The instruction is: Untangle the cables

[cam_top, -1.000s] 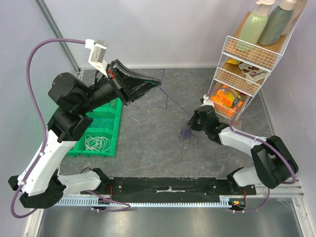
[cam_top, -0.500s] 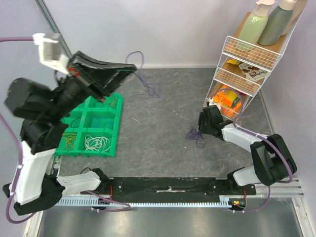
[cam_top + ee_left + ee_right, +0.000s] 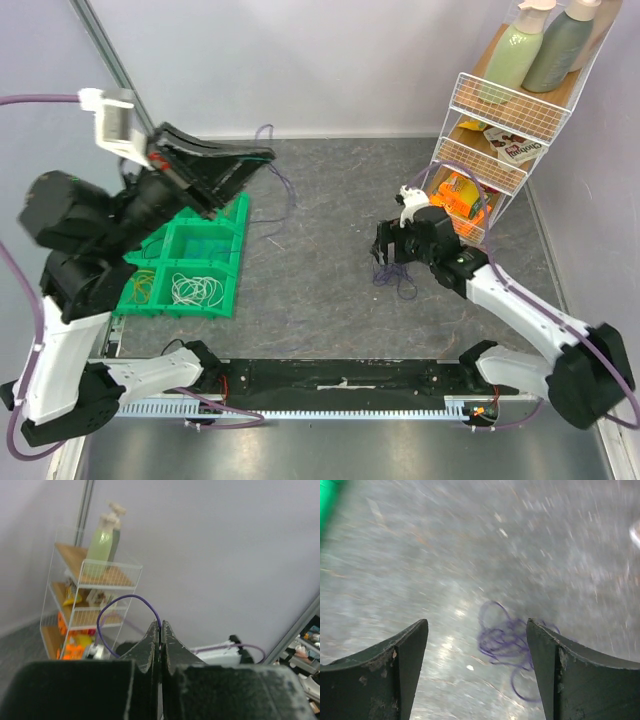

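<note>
Separation looks partly done. The left gripper (image 3: 262,155), raised near the bin (image 3: 240,260), pinches one purple cable (image 3: 125,600) between closed fingers, and its loose end dangles, apparently clear of the rest. The remaining tangle (image 3: 507,642) lies on the table (image 3: 320,300) just under the right gripper (image 3: 476,625), whose jaws stand wide apart. A sound next move would be to lower the right gripper onto one outer loop, pinch it alone and draw it slowly sideways.

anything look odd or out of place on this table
One thin purple wire hangs in the air, pinched in the shut left gripper near the green plastic tray; a knotted purple wire clump lies loose on the grey table below the open right gripper. Nothing looks spilled or broken.
</note>
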{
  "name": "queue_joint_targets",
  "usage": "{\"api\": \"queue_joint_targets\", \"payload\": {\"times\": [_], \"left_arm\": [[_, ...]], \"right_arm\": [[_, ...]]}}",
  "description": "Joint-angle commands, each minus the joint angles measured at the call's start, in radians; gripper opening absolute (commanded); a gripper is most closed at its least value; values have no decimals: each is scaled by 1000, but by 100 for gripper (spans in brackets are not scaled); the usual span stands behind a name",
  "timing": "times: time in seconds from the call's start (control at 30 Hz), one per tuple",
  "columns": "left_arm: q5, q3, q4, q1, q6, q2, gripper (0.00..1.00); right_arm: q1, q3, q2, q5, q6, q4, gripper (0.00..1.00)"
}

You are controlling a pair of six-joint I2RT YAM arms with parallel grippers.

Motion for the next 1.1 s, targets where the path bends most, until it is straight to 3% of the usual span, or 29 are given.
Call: {"api": "queue_joint_targets", "payload": {"times": [0.0, 0.1, 0.37, 0.5, 0.7, 0.9, 1.0, 1.07], "left_arm": [[-36, -118, -51, -6, 60, -30, 2], [-70, -178, -55, -5, 45, -39, 2], [-96, -259, -52, -5, 8, -20, 2], [-117, -288, -57, -5, -3, -10, 2], [-140, -307, -95, -5, -23, 19, 2], [-136, -328, -100, -5, -49, 13, 2], [-122, -337, -95, -4, -60, 18, 2], [-114, -339, -94, -3, -66, 19, 2]], "right_arm": [[72, 122, -122, -78, -78, 21, 88], [88, 194, -140, -75, -98, -8, 89], [103, 308, -192, -414, -100, 124, 88], [117, 377, -168, -449, -110, 101, 86], [193, 372, -96, -659, 16, 339, 84], [258, 355, -66, -546, 48, 445, 81], [266, 348, -66, -459, 49, 448, 71], [269, 337, -66, -410, 49, 440, 55]]}}
